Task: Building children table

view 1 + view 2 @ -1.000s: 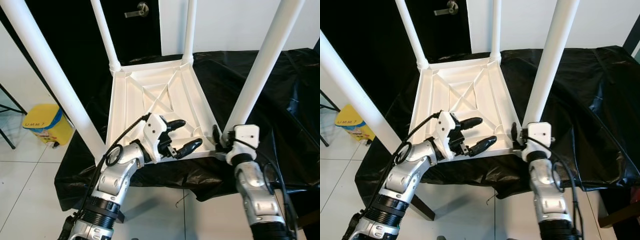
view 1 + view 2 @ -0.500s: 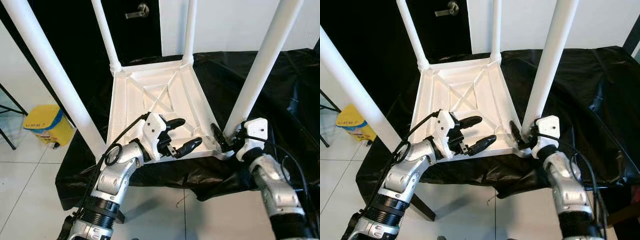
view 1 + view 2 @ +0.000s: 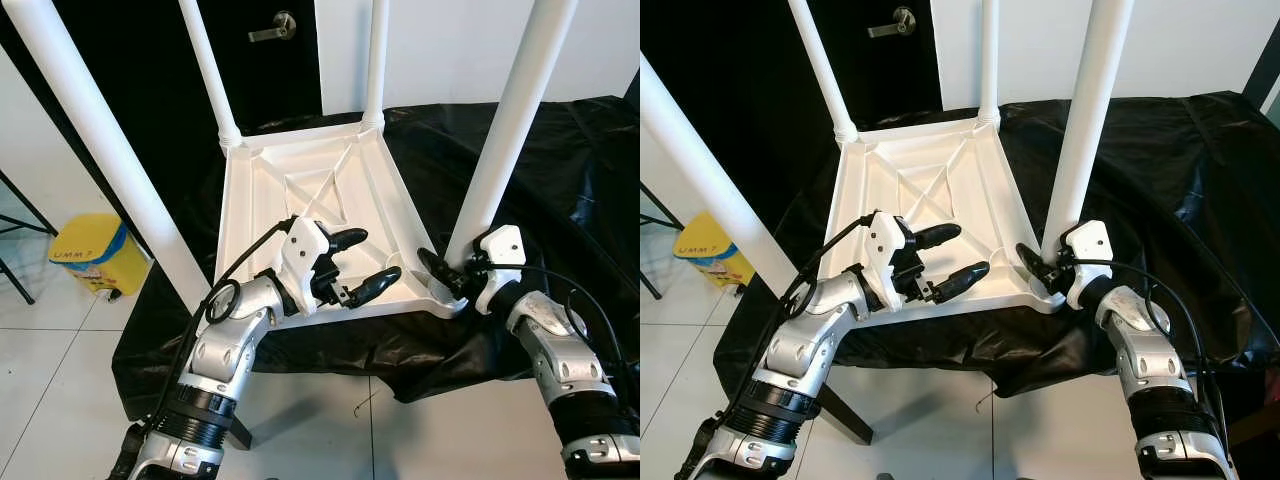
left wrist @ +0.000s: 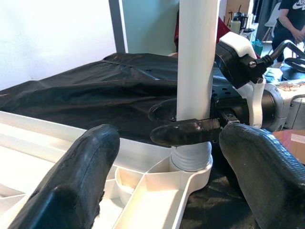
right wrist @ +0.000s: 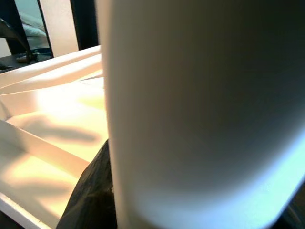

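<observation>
Swung out toward the lower right of the head view since a second ago, the right arm now reaches in from the side, its right gripper (image 3: 447, 275) closed around the base of the near right table leg (image 3: 505, 130), where earlier the wrist stood directly below that leg. Its black fingers (image 4: 186, 131) clasp the white tube just above the ribbed collar where the leg meets the corner socket, as seen from the left wrist. The upturned white children's table (image 3: 310, 190) lies at the centre of the frame, underside up on a black cloth (image 3: 560, 170), with all four legs pointing upward: a near left leg (image 3: 100, 150) crossing the upper left and two far legs (image 3: 210, 70) at the top. The left gripper (image 3: 358, 262) has shifted slightly up and left and hovers over the near edge of the tabletop's ribbed underside, its two fingers spread apart and holding nothing. A yellow bin (image 3: 88, 255) sits on the tiled floor at middle left, and a dark door with a lever handle (image 3: 270, 30) fills the upper centre.
</observation>
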Motion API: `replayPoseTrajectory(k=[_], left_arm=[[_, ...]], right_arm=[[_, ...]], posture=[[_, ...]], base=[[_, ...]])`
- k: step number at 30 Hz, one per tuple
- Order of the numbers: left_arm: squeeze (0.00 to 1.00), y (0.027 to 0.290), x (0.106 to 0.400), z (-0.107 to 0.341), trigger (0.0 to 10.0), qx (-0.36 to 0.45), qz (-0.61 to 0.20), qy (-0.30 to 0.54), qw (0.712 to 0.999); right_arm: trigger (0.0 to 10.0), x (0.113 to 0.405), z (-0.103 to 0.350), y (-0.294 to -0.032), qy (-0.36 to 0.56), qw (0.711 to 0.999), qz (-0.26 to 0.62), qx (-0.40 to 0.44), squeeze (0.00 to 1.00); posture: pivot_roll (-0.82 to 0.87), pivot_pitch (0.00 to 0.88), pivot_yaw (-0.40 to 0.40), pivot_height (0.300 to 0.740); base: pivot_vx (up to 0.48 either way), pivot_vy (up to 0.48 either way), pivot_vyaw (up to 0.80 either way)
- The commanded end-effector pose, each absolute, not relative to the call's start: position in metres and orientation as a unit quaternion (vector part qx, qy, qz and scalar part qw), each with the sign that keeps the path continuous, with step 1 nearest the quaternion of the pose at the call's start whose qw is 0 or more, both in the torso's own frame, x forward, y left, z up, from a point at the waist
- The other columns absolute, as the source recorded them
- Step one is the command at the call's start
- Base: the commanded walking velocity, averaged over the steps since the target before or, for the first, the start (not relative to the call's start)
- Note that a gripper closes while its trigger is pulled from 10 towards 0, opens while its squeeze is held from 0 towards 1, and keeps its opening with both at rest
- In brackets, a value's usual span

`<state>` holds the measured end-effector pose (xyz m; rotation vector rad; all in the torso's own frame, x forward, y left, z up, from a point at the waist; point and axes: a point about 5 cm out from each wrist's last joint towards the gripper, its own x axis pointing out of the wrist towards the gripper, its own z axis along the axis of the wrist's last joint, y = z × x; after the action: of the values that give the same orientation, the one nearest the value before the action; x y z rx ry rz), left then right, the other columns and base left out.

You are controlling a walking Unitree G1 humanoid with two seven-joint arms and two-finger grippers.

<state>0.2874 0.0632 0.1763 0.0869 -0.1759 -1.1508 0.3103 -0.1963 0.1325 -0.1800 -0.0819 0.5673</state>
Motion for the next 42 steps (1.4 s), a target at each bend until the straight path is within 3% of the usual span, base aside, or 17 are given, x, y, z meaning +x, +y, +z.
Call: replayPoseTrajectory(k=[1,4,5,6,7,29,42], left_arm=[[0.00,0.067,0.292,0.174,10.0,0.041,-0.514,-0.076,0.853],[0.00,0.067,0.292,0.174,10.0,0.040,-0.515,-0.076,0.853],[0.00,0.067,0.292,0.174,10.0,0.040,-0.515,-0.076,0.853],[0.00,0.067,0.292,0.174,10.0,0.040,-0.515,-0.076,0.853],[0.00,0.067,0.292,0.174,10.0,0.040,-0.515,-0.075,0.853],[0.00,0.062,0.287,0.169,10.0,0.033,-0.523,-0.070,0.849],[0.00,0.062,0.285,0.168,10.0,0.031,-0.523,-0.068,0.849]], right_arm=[[0.0,0.310,0.124,-0.194,-0.021,0.950,0.299,-0.093,0.00],[0.0,0.310,0.122,-0.195,-0.020,0.949,0.300,-0.091,0.00],[4.0,0.309,0.121,-0.195,-0.018,0.950,0.299,-0.089,0.00],[4.0,0.309,0.121,-0.195,-0.018,0.950,0.299,-0.089,0.00],[10.0,0.308,0.121,-0.196,-0.018,0.951,0.295,-0.087,0.00],[10.0,0.297,0.118,-0.185,-0.044,0.984,0.162,-0.066,0.00],[10.0,0.289,0.116,-0.163,-0.048,0.998,0.027,-0.044,0.00]], posture=[[-0.10,0.000,0.067,0.740],[-0.10,0.000,0.067,0.740],[-0.10,0.000,0.067,0.740],[-0.10,0.000,0.067,0.740],[-0.11,0.000,0.069,0.740],[-0.12,0.000,0.057,0.740],[-0.11,0.000,0.046,0.740]], base=[[0.000,0.000,0.00],[0.000,0.000,0.00],[0.000,0.000,0.00],[0.000,0.000,0.00],[0.000,0.000,0.00],[0.000,0.000,0.00],[0.000,0.000,0.00]])
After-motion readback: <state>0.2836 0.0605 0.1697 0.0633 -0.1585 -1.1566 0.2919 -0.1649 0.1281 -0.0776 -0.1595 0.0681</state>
